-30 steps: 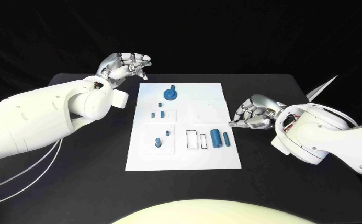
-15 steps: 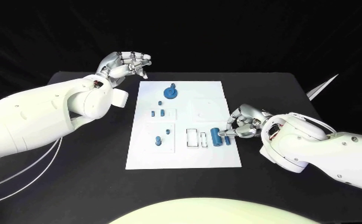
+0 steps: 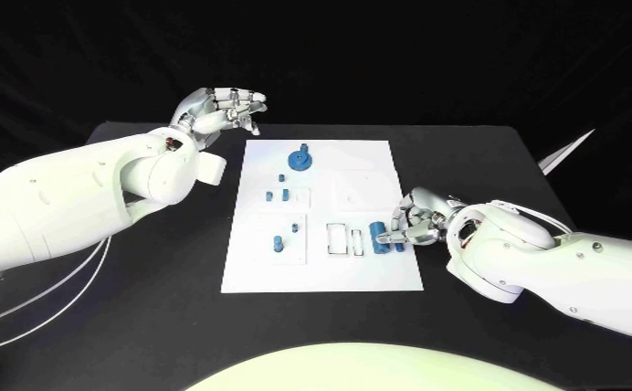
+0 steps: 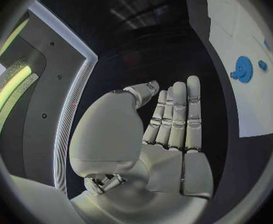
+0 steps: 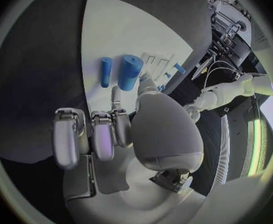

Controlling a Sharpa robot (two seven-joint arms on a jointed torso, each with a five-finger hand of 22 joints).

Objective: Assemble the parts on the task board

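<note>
Task board [image 3: 349, 272]: white plate lying flat in the middle of the black tabletop [image 3: 158, 318], long side running away from the robot; judged placed there so both arms can reach it
Gear [image 3: 300, 162]: blue toothed wheel standing near the board's far end; also seen in the left wrist view [image 4: 243, 68]; judged already seated on its post
Small pegs [image 3: 277, 197]: short blue pieces on the board's left half, some near the middle, one [image 3: 277, 246] nearer the robot
Cylinders: a thicker blue cylinder [image 3: 379, 236] and a thinner blue cylinder [image 5: 105, 71] lie side by side near the board's right edge, beside outlined white slots [image 3: 345, 240]; probably staged there for pick-up
Right hand [image 3: 415, 217]: low at the board's right edge, over the cylinders; in the right wrist view a fingertip [image 5: 143, 79] touches the thicker cylinder [image 5: 129, 72], the other fingers curled back; whether it has a grip I cannot tell; judged to be starting a pick
Left hand [image 3: 219, 114]: raised beyond the board's far left corner, holding nothing; fingers extended side by side in the left wrist view [image 4: 173, 129]; judged parked clear of the work
Progress: early; the two cylinders lie loose
</note>
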